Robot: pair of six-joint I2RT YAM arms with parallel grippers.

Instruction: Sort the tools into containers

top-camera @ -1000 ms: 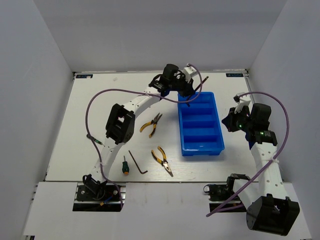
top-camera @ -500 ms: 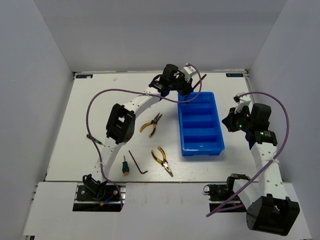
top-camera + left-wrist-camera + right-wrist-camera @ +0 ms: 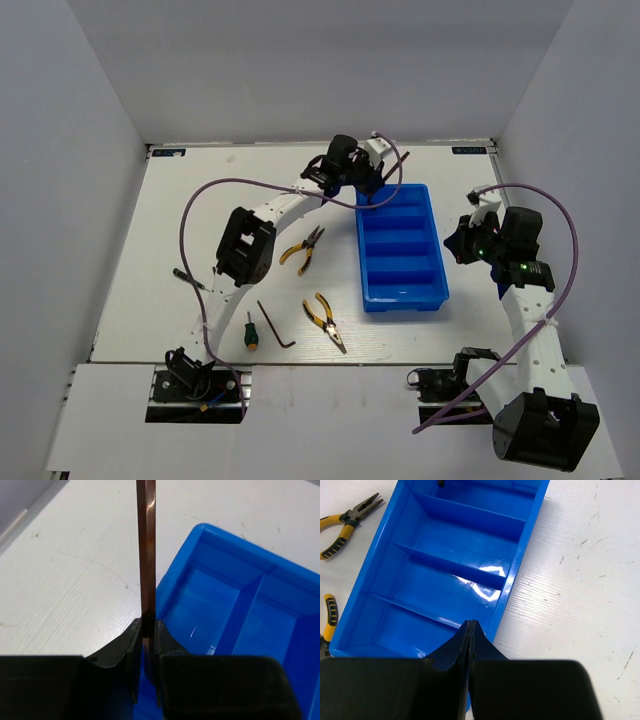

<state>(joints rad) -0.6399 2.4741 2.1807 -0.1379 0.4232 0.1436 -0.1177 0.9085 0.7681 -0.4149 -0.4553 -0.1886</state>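
Observation:
The blue tray [image 3: 403, 304] lies right of centre, its four compartments bare apart from a dark tip showing at the far end [image 3: 440, 482]. My left gripper [image 3: 368, 190] hovers over the tray's far left corner [image 3: 200, 530], shut on a dark hex key [image 3: 146, 545] that sticks straight out beyond the fingertips [image 3: 148, 625]. My right gripper [image 3: 462, 243] hangs just right of the tray [image 3: 520, 555], shut with nothing in it [image 3: 471, 624]. On the table lie two yellow-handled pliers [image 3: 302, 247] [image 3: 325, 321], a green-handled screwdriver [image 3: 249, 331], another hex key [image 3: 275, 324] and a thin screwdriver [image 3: 190, 278].
White walls close off the table at the back and both sides. The left arm's purple cable [image 3: 200, 200] arcs over the left half of the table. Both pliers also show at the left edge of the right wrist view [image 3: 350, 522] [image 3: 330, 615].
The left arm's elbow has swung a little to the right and its wrist has shifted slightly over the tray's far corner, still holding the hex key. The right arm has not moved.

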